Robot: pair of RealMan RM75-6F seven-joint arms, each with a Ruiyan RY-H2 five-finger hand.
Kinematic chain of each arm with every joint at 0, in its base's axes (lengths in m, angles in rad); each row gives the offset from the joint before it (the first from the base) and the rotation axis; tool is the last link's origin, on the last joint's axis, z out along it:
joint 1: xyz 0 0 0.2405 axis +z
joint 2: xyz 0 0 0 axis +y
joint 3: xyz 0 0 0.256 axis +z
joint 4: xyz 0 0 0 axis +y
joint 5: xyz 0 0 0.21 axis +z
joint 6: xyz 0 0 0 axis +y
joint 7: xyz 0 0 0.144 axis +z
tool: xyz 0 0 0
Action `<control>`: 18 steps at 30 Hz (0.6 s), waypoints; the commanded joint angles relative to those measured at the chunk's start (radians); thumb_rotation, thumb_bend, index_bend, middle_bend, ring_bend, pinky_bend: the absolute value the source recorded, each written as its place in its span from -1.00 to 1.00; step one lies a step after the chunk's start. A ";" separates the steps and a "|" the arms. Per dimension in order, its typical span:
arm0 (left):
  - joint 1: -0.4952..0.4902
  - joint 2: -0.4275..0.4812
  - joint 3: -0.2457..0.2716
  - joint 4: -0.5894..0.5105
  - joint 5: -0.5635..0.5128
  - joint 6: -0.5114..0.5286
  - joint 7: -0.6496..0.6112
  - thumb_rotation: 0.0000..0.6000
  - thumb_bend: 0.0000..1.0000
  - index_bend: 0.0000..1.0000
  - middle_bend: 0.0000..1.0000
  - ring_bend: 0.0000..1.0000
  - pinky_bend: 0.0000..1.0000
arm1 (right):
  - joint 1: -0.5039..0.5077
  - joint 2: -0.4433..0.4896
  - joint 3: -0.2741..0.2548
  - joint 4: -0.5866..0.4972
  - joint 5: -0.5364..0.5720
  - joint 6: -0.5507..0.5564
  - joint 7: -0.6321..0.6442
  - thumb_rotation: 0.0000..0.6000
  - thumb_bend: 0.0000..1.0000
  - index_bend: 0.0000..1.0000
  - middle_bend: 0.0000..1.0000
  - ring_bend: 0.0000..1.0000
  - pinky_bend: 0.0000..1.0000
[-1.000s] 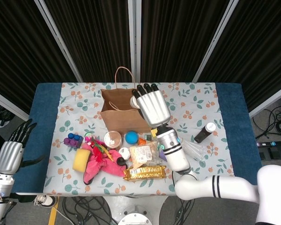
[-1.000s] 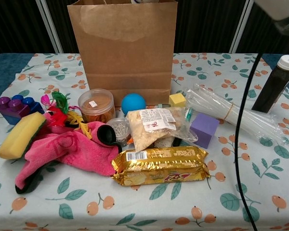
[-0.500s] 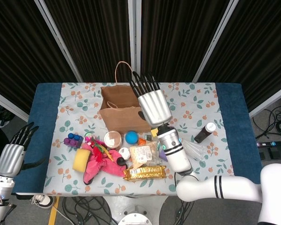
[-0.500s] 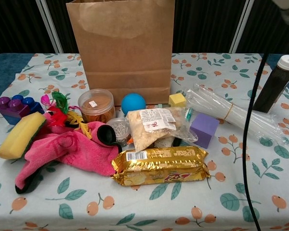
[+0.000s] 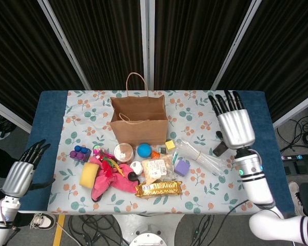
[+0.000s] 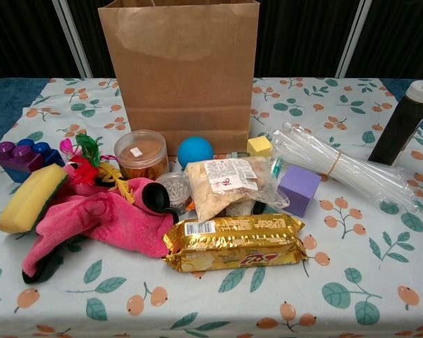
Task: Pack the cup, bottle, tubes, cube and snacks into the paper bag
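The brown paper bag [image 5: 139, 119] stood upright and open at the upper centre of the floral tablecloth [image 5: 205, 110]. Below it lay the clutter: a clear plastic cup of brown filling [image 6: 141, 153], a gold-wrapped snack bar [image 6: 234, 243], a clear snack packet [image 6: 227, 184], a purple foam cube [image 6: 298, 190] and a bundle of clear plastic tubes [image 6: 342, 169] slanting to the right. The dark bottle with a white cap [image 6: 404, 122] stood at the right edge. The right hand [image 5: 235, 125] hovered over that bottle in the head view, fingers straight and apart, holding nothing. The left hand [image 5: 21, 174] hung at lower left off the table, fingers spread and empty.
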 commanded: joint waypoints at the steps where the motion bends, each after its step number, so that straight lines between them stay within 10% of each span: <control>1: -0.003 -0.002 0.003 -0.006 0.005 -0.003 0.007 1.00 -1.00 -0.78 -0.80 -0.87 -0.67 | -0.061 0.079 -0.098 0.086 -0.004 -0.134 0.095 1.00 -1.00 -0.78 -0.72 -0.90 -0.80; 18: -0.003 0.001 0.011 -0.033 0.004 -0.012 0.046 1.00 -1.00 -0.77 -0.80 -0.88 -0.67 | -0.102 -0.092 -0.171 0.383 -0.058 -0.262 0.267 1.00 -1.00 -0.55 -0.68 -0.89 -0.74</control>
